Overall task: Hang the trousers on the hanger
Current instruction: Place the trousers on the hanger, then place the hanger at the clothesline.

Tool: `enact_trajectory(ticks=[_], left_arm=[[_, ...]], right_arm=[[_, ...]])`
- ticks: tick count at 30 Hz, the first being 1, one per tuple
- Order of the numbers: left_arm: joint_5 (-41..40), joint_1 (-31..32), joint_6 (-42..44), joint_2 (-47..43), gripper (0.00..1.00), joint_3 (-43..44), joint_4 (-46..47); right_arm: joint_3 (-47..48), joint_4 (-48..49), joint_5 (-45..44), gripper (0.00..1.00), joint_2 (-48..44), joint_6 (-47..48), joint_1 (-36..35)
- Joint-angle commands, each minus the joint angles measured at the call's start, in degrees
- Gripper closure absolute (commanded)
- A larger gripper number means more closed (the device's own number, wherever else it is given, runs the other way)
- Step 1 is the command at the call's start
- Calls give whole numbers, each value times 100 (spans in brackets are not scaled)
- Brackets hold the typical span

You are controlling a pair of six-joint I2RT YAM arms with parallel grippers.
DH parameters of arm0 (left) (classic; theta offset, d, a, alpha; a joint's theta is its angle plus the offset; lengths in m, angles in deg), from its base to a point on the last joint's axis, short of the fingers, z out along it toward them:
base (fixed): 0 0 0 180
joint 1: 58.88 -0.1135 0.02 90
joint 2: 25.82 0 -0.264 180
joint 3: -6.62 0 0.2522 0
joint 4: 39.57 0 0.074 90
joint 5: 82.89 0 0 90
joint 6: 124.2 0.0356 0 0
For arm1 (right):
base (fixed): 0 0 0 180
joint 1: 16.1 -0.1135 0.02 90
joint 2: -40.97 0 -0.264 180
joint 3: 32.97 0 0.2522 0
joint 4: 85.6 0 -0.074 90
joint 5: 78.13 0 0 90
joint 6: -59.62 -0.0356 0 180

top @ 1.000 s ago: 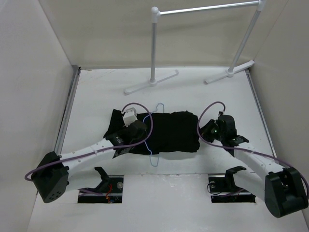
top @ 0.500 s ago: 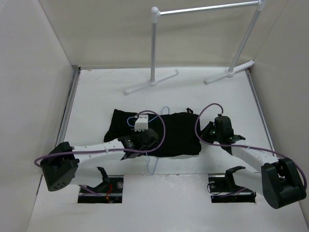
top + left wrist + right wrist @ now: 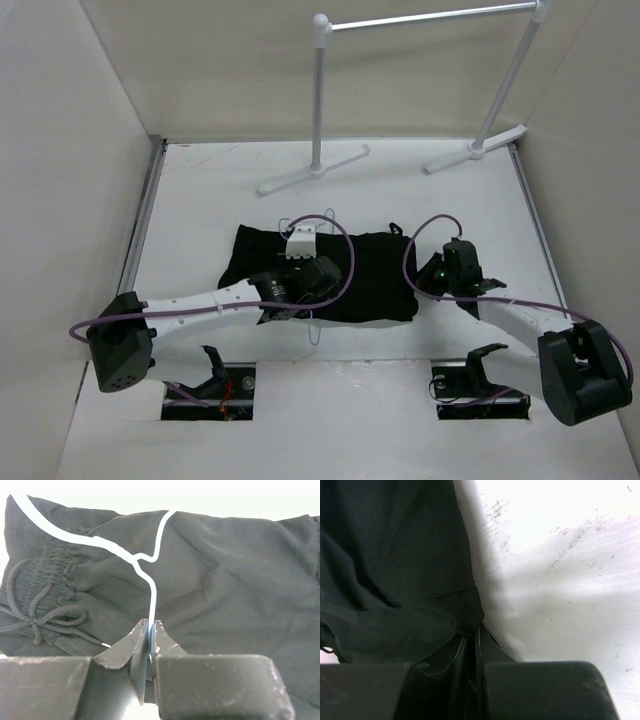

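Observation:
The black trousers point(image 3: 375, 272) lie folded flat mid-table. The thin pale hanger point(image 3: 316, 330) lies across them; only a bit of wire shows below the left wrist and near the far edge. My left gripper point(image 3: 318, 262) sits over the trousers' left half, shut on the hanger wire point(image 3: 151, 587), which runs up from the jaws and forks over the fabric point(image 3: 235, 575). The waist drawstring point(image 3: 35, 620) lies to the left. My right gripper point(image 3: 424, 273) is at the trousers' right edge, shut on a fold of the black fabric point(image 3: 395, 555).
The white tubular garment rack point(image 3: 320, 95) stands at the back, with flat feet point(image 3: 312, 172) on the table. White walls enclose left, back and right. Bare white table point(image 3: 560, 580) lies right of the trousers. Two cut-outs with holders point(image 3: 215, 385) sit at the near edge.
My left gripper has risen slightly over the trousers, carrying the hanger with it. My right gripper has moved slightly down, staying at the trousers' right edge.

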Motion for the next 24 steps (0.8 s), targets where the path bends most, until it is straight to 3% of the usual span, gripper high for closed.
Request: enact_trajectory(ticks=[1,5,11,15,18,20,21,24], left_arm=[[-689,229,56,-50,100,501,-190],[-891,422,117,-217,100,914,-260],[-1533,791,477,-209,100,1731,-656],[-1559,906,627,-340,100,1996,-594],[-1516,933,794,-420,100,2277,-577],[-1437,924,978,-428,100,2514,-542],[-1375,907,1075,-420,100,2645,-507],[-1130,863,1356,-350,100,3067,-375]], right_arm=[[-10,202,-216,87,86,59,-29],[8,229,-295,81,157,-29,-205],[104,-69,-313,52,-255,41,-196],[411,-850,-321,35,-1282,340,-135],[841,-1431,-330,30,-2161,568,-91],[1157,-1599,-225,30,-2680,630,-117],[1324,-1617,-146,34,-2856,631,-117],[1747,-1407,249,67,-3095,517,-476]])
